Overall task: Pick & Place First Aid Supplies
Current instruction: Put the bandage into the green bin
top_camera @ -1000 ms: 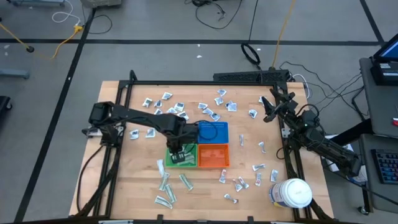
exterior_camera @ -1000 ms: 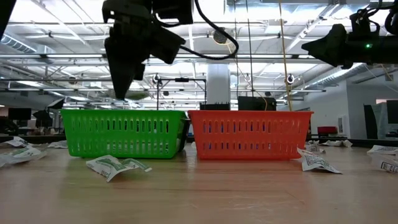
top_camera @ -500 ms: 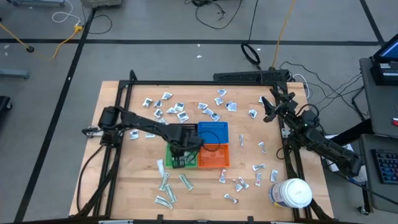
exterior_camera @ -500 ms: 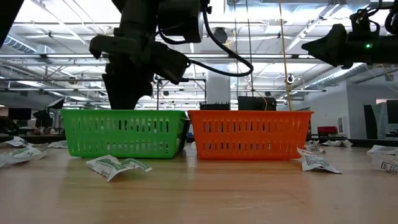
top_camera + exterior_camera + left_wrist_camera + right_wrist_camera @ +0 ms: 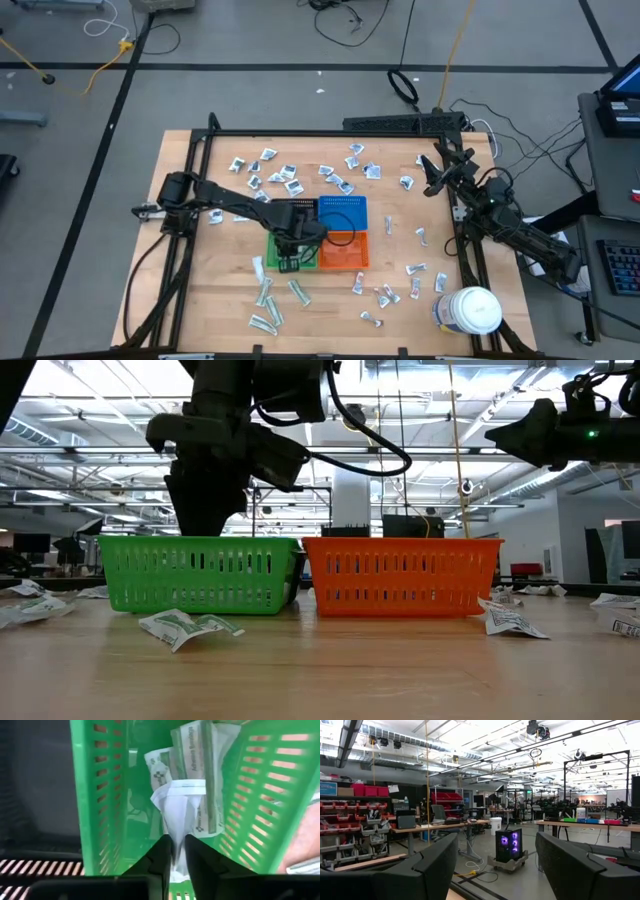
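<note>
My left gripper [image 5: 289, 259] is down inside the green bin [image 5: 293, 250], starting to open on a white wrapped packet [image 5: 176, 815]. In the left wrist view, more packets [image 5: 200, 765] lie on the floor of the green bin [image 5: 100, 795]. In the low view the green bin's wall [image 5: 200, 575] hides the fingers. Many other packets are scattered on the table, at the far left [image 5: 265, 165], near left [image 5: 268, 300] and near right [image 5: 385, 295]. My right gripper [image 5: 432, 175] waits open, raised over the table's far right [image 5: 525, 435]. My left gripper is parting its two fingers around the white packet's crumpled near end [image 5: 175, 842]. The fingers come from above, pointing down into the green bin. The packet reaches down from the fingers toward the packets on the bin's floor.
The orange bin [image 5: 343, 250] stands right of the green one, and the blue bin [image 5: 343, 213] is behind it. A large white jar [image 5: 468, 310] sits at the near right corner. A packet [image 5: 185, 627] lies on the table before the green bin.
My left gripper has gone down from above the green bin into it, its fingers sinking behind the bin's wall in the low view. It has stayed in place for the last half second, its fingers now starting to open.
</note>
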Tool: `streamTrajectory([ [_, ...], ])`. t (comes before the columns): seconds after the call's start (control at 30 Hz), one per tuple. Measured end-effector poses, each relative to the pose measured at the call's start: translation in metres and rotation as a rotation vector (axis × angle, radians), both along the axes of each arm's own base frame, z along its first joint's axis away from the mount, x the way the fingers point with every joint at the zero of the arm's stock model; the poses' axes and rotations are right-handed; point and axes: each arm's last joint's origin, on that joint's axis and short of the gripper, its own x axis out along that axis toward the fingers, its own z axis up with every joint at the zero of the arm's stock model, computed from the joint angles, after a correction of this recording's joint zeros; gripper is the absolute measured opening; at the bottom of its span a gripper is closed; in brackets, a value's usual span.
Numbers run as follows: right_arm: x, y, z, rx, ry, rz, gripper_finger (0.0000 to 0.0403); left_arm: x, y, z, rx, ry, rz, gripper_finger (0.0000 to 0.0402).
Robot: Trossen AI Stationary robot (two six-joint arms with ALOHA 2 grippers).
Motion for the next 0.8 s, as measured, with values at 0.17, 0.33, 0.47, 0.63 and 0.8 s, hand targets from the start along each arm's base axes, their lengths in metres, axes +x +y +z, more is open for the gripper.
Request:
streamTrajectory([
  [0.17,0.000,0.000,0.000,0.000,0.000,0.000,0.0263,0.000,0.003,0.000,-0.011,0.007,0.032,0.0129],
  [0.33,0.000,0.000,0.000,0.000,0.000,0.000,0.0263,-0.002,0.007,0.010,-0.012,0.031,0.147,0.0171],
  [0.47,0.000,0.000,0.000,0.000,0.000,0.000,0.0263,-0.001,0.008,0.021,-0.017,-0.002,0.238,0.0183],
  [0.63,0.000,0.000,0.000,0.001,0.001,0.000,0.0263,-0.005,0.008,0.039,-0.028,-0.034,0.389,0.0184],
  [0.8,0.000,0.000,0.000,0.000,0.001,0.000,0.0263,-0.012,0.009,0.055,-0.038,-0.056,0.564,0.0184],
])
